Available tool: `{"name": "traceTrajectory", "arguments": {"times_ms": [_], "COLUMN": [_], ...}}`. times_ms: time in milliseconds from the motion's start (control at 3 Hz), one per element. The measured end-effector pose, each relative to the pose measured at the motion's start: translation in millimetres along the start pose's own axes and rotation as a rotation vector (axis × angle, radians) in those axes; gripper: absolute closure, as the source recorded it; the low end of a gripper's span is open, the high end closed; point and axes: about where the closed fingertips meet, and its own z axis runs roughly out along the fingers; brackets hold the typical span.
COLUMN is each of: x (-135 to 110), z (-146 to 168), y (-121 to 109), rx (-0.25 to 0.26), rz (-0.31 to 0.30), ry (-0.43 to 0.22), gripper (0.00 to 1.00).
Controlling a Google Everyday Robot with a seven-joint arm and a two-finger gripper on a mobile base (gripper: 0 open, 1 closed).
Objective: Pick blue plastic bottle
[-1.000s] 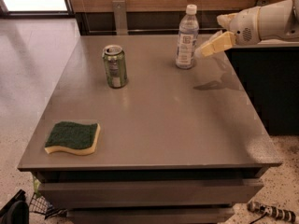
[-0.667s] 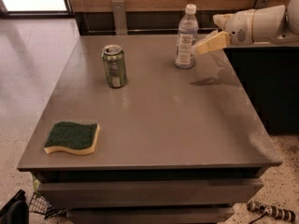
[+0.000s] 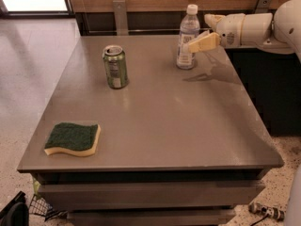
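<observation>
- The blue plastic bottle (image 3: 188,26) stands upright near the far right corner of the desk (image 3: 164,126).
- The gripper (image 3: 198,32) hangs just right of it, fingers spread apart, holding nothing.

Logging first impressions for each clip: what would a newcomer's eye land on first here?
First, the white arm's gripper at the far right of the grey table, jaws open at the blue plastic bottle, one of them crossing in front of it. Next come the green can standing left of the bottle and the green sponge lying near the front left corner.
</observation>
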Motion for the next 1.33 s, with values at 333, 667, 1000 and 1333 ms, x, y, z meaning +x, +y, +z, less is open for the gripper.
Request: {"name": "traceTrajectory", "arguments": {"times_ms": [333,667,1000,1333], "x": [-1,5,2,1], "z": [12,23,28,31], "y": [0,0,3,5], "rx": [-0.01,-0.011,-0.02,-0.025], "rz": [-0.007,-0.01,-0.018,-0.018], "ry": [-0.059,-0.143,-0.149,-0.151], "gripper": [0.0,0.04,0.3,0.53]}}
